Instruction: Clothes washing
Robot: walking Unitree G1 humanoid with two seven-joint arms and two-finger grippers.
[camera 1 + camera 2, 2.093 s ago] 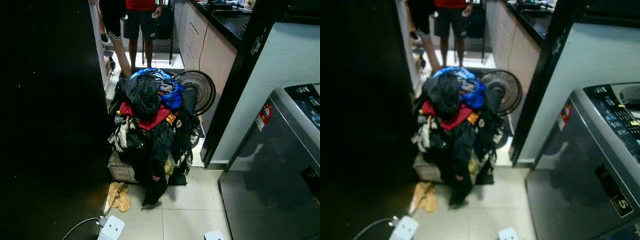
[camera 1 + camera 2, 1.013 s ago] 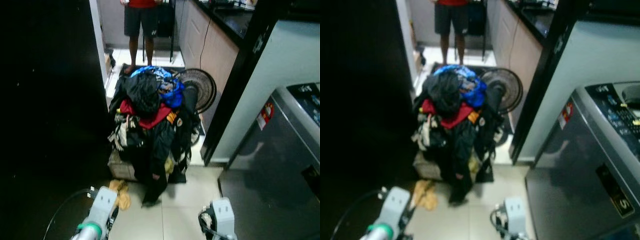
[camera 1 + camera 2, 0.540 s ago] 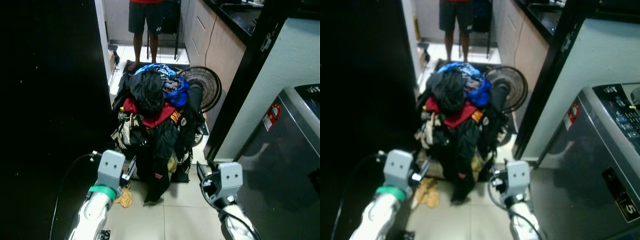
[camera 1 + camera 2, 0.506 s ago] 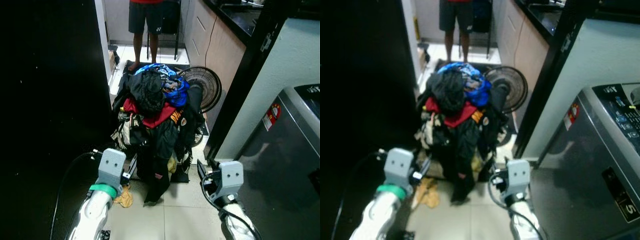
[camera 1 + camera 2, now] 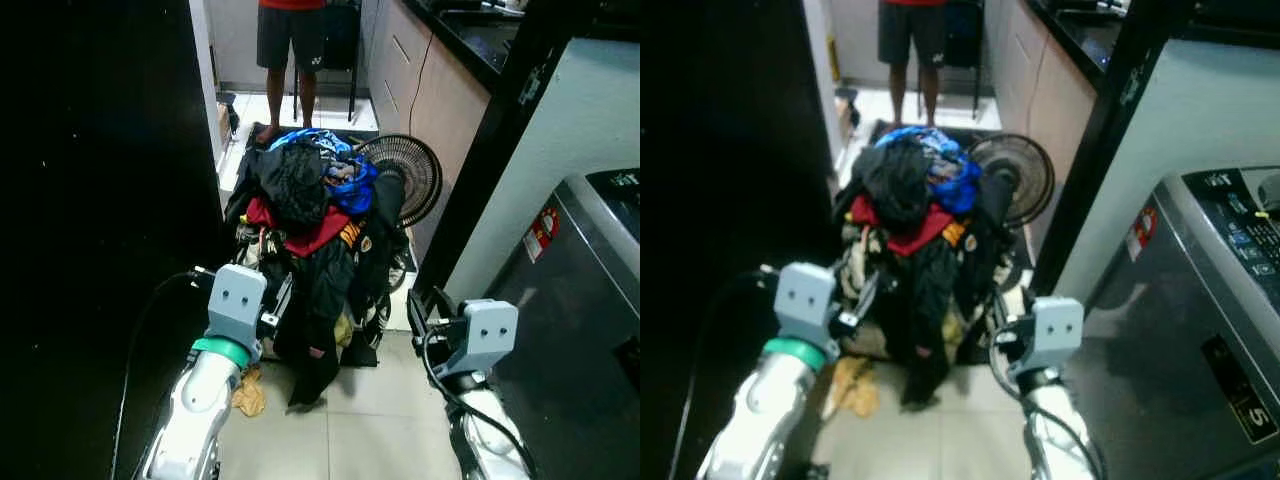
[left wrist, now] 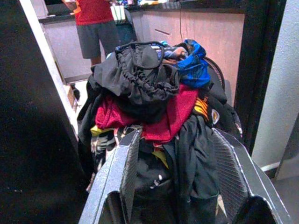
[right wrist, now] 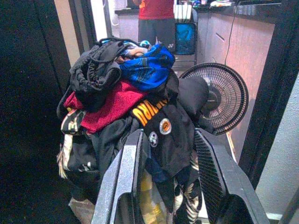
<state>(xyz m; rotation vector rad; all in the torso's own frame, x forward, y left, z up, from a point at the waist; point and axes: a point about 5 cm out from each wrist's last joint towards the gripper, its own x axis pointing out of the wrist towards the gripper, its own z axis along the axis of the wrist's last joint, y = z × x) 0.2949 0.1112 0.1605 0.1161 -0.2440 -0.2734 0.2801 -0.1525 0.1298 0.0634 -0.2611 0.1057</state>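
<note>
1. Silver arms have come up into your head views over the last two seconds: earlier only the wrist housings showed at the bottom edge, and now both reach forward toward the laundry pile. You are in the approach, with nothing picked up yet.

2. Your left gripper has its two black fingers spread wide and holds nothing. In the left wrist view they frame the lower dark garments, with the red garment and the black bundle above and beyond the tips.

3. Your right gripper is likewise spread and empty. Its fingers frame the black jacket with badges; the blue garment sits higher, and the floor fan stands just beside the pile.

4. The pile stands heaped on the tiled floor between the dark wall and the fan, directly ahead of both grippers. I cannot tell whether any fingertip touches cloth yet.

5. The washing machine stands to your right. A person stands beyond the pile.
</note>
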